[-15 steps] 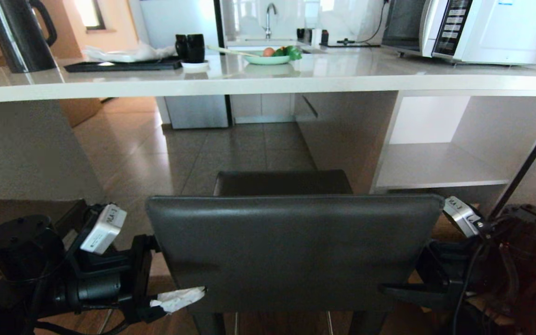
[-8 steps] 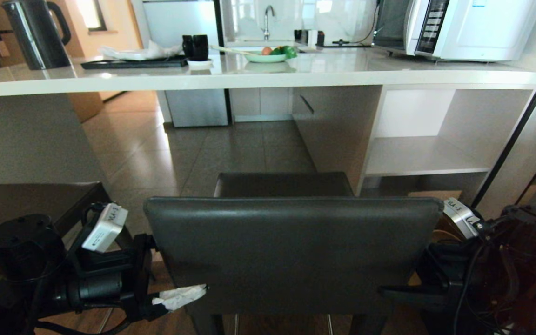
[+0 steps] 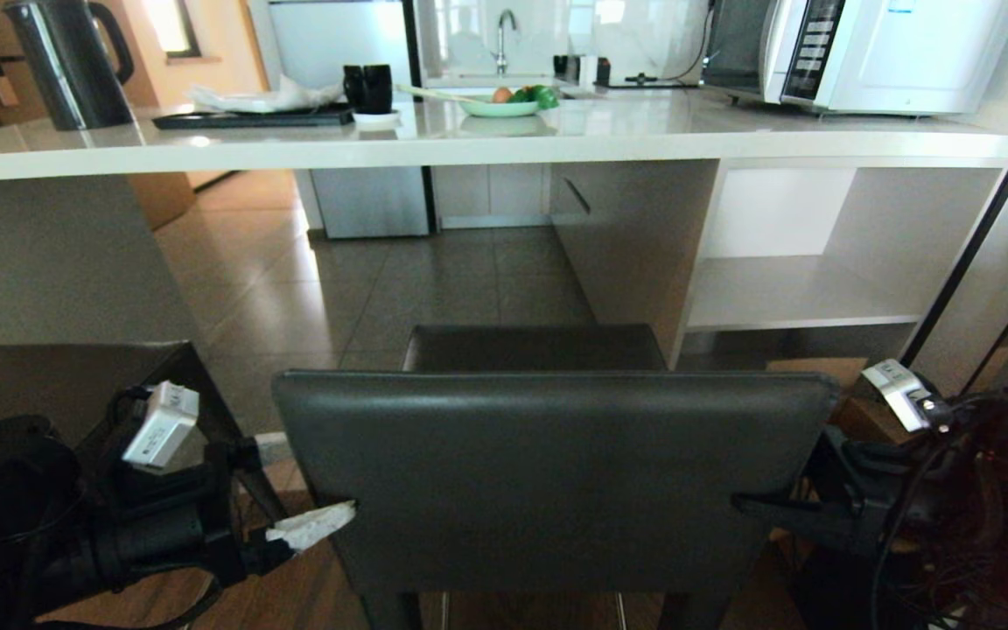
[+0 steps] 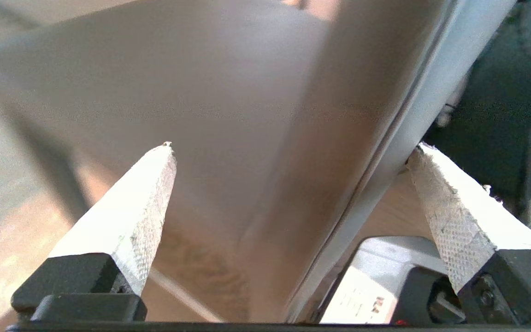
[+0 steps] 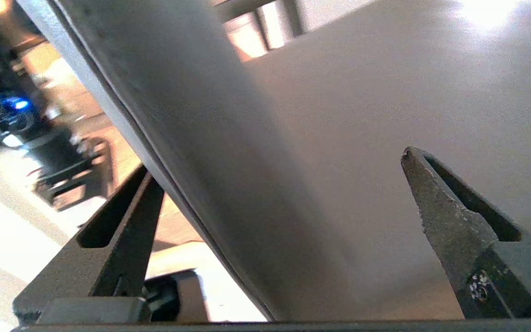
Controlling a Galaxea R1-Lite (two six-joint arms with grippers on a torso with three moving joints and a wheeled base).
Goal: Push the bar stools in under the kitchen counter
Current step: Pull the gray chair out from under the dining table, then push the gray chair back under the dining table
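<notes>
One bar stool (image 3: 556, 481) stands right in front of me, its dark grey backrest toward me and its seat (image 3: 535, 347) pointing at the kitchen counter (image 3: 469, 144), short of its edge. A second bar stool (image 3: 66, 385) shows as a dark seat at the left. My left gripper (image 3: 316, 523) is open at the backrest's left edge; the left wrist view has its white fingers (image 4: 155, 193) wide apart astride the backrest (image 4: 228, 115). My right gripper (image 3: 762, 507) is open at the right edge, with its dark fingers (image 5: 436, 207) astride the backrest (image 5: 265, 152).
On the counter stand a black kettle (image 3: 71, 61), a dark tray (image 3: 250, 118), black mugs (image 3: 366, 87), a plate of vegetables (image 3: 504, 107) and a microwave (image 3: 863, 52). White open shelving (image 3: 801, 293) lies under its right part, a slab end panel (image 3: 49, 254) at the left. A black pole (image 3: 976, 236) slants at the right.
The view first drew back from the counter, bringing the second stool's seat into sight. Since then both grippers have slid outward along the backrest, left one leftward, right one rightward, still open.
</notes>
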